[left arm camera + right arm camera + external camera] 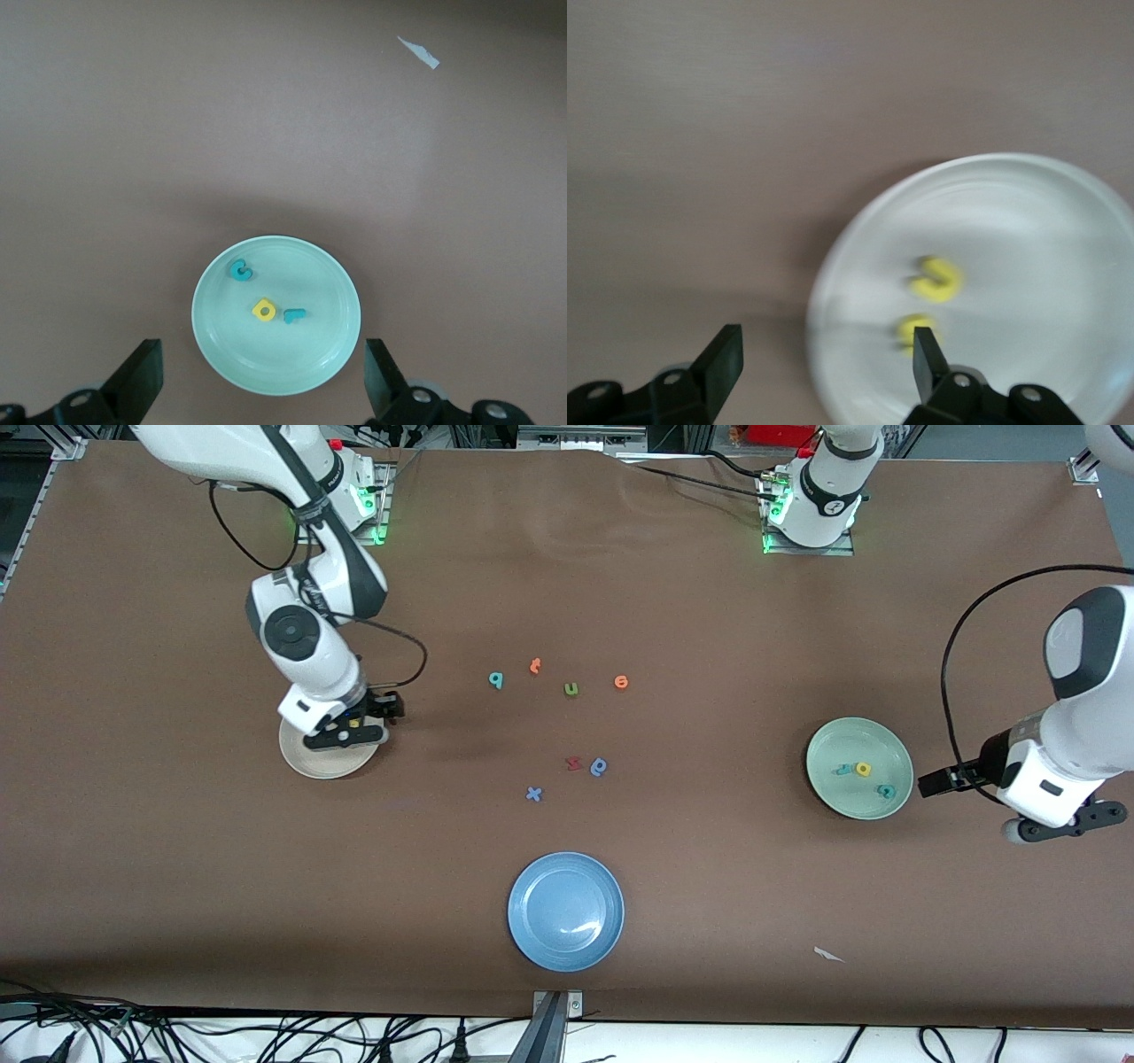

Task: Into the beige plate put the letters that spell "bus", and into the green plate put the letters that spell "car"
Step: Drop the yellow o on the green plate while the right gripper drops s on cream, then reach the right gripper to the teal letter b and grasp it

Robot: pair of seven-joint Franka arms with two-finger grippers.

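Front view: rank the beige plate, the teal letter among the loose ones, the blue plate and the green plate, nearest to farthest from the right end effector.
1. beige plate: directly under the right end effector.
2. teal letter: mid-table, among the loose letters.
3. blue plate: nearest the front camera.
4. green plate: at the left arm's end of the table.

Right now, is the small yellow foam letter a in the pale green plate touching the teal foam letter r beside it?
Apart. The left wrist view shows a thin strip of green plate between the yellow a and the teal r.
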